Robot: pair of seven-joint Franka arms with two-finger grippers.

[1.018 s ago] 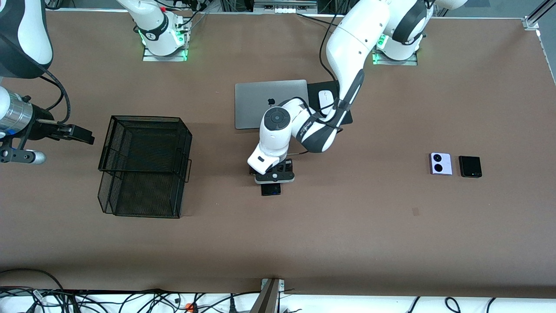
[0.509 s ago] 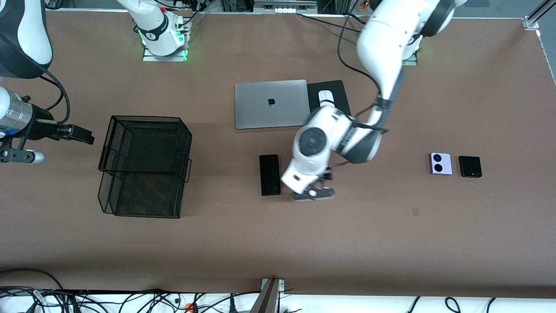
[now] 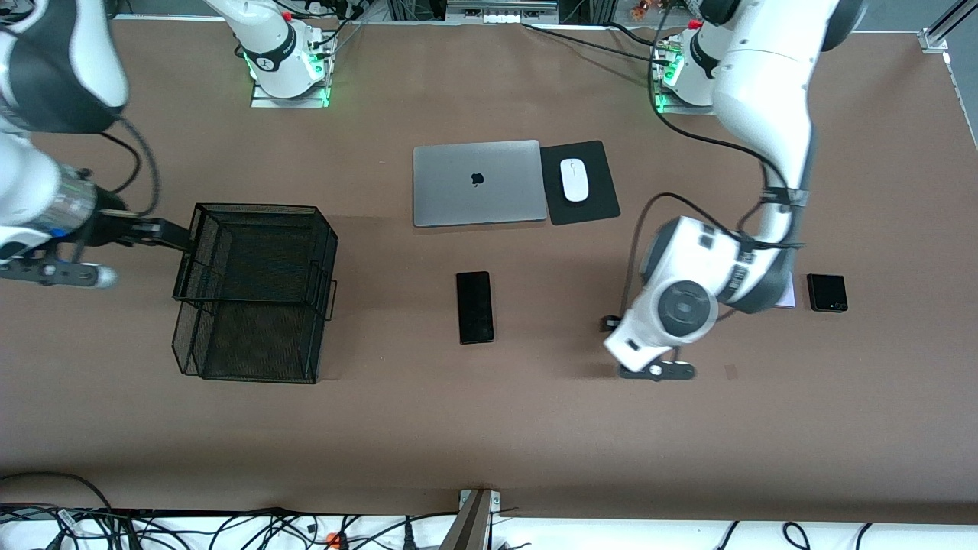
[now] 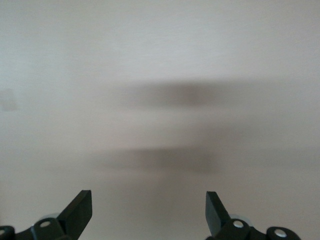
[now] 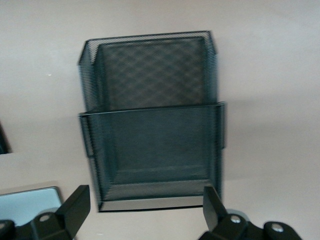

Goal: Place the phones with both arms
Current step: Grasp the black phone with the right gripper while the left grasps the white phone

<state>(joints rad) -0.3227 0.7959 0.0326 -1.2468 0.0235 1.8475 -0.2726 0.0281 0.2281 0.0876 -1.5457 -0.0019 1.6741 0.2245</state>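
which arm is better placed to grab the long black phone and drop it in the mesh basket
Probably the right: its open gripper hangs at the mesh basket, toward the long black phone. The left gripper is over bare table.

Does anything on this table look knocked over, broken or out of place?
Nothing stands out. The long black phone lies flat and square to the laptop, the squarish black phone lies flat too, and the mesh basket stands upright. Nothing looks spilled or damaged.
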